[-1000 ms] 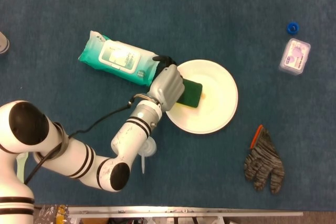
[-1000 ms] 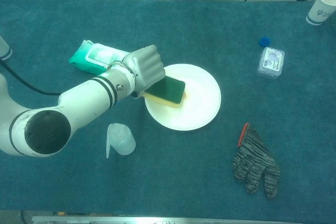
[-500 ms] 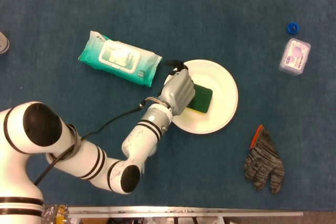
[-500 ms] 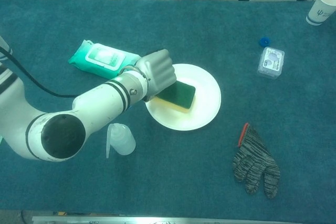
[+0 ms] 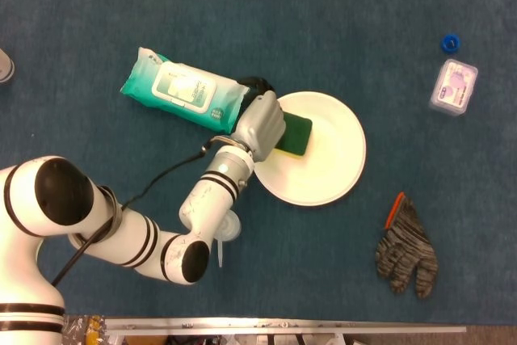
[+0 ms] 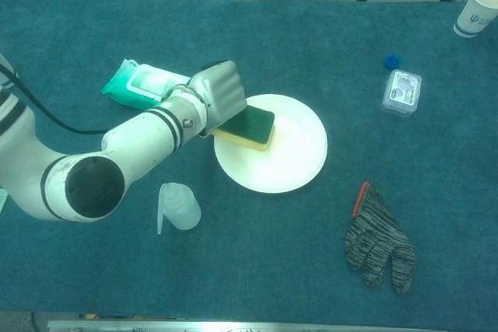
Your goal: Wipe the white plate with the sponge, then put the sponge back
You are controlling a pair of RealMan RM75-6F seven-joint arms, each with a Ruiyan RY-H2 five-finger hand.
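A round white plate [image 5: 327,167] [image 6: 288,162] lies on the blue cloth near the middle. My left hand [image 5: 260,122] [image 6: 216,93] grips a sponge [image 5: 295,136] [image 6: 247,127], green on top and yellow underneath, and presses it on the plate's upper left part. The hand covers the sponge's left end. My right hand is in neither view.
A teal wet-wipe pack [image 5: 183,90] [image 6: 145,82] lies just left of the hand. A clear plastic cup [image 6: 178,206] stands upright below the arm. A striped glove [image 5: 406,251] [image 6: 378,242], a small clear box [image 5: 454,86] [image 6: 401,92], a blue cap [image 5: 450,41] and a paper cup [image 6: 475,8] are to the right.
The left hand slid the sponge right toward the plate's middle, then back up and left to the plate's upper left part.
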